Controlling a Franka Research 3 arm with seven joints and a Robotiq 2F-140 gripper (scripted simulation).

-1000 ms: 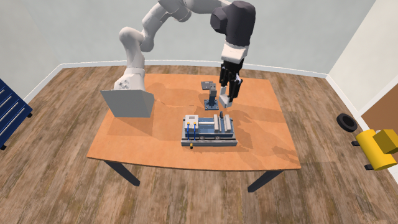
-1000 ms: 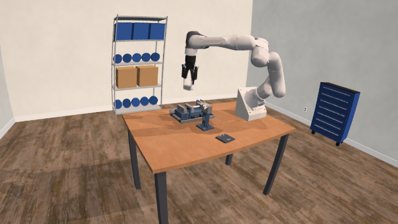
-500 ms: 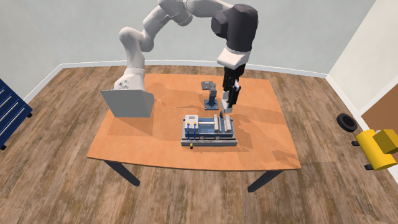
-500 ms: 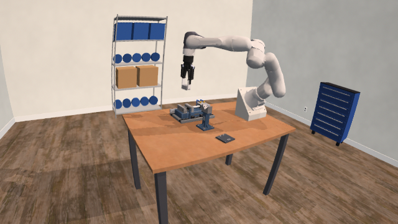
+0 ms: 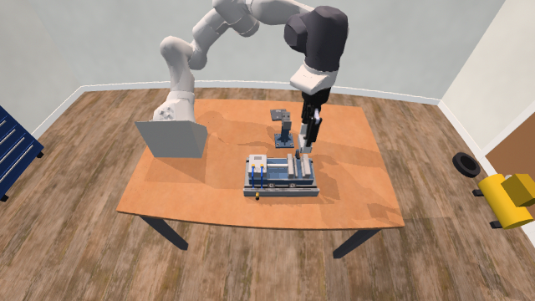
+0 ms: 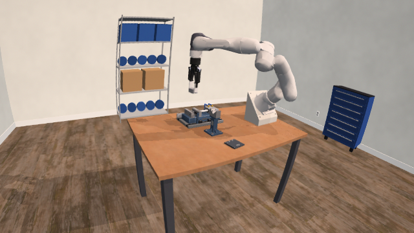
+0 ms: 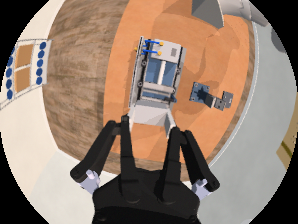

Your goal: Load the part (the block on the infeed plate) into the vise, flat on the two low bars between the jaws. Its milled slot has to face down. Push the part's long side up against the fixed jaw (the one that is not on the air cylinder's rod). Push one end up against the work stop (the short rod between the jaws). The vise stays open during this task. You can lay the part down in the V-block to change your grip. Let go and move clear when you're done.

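Standing leftmost in top view: arm base (image 5: 172, 140) (image 6: 253, 111) (image 7: 207, 12), on the surface (image 5: 167, 192) (image 6: 181, 152) (image 7: 119, 75). Next, vise (image 5: 281, 191) (image 6: 189, 118) (image 7: 134, 87), jaws apart, cylinder end toward the base. Small plate (image 5: 275, 114) (image 6: 234, 144) (image 7: 227, 99) and V-block stand (image 5: 284, 142) (image 6: 213, 129) (image 7: 199, 92) sit near each other, on the vise's far side. Rightmost, hand (image 5: 307, 142) (image 6: 193, 88) (image 7: 150, 111), fingers clamped on the pale block (image 5: 301, 147) (image 6: 193, 90) (image 7: 151, 113). Block is up in the air, clear of the vise, not loaded. Can't tell which way its slot faces.
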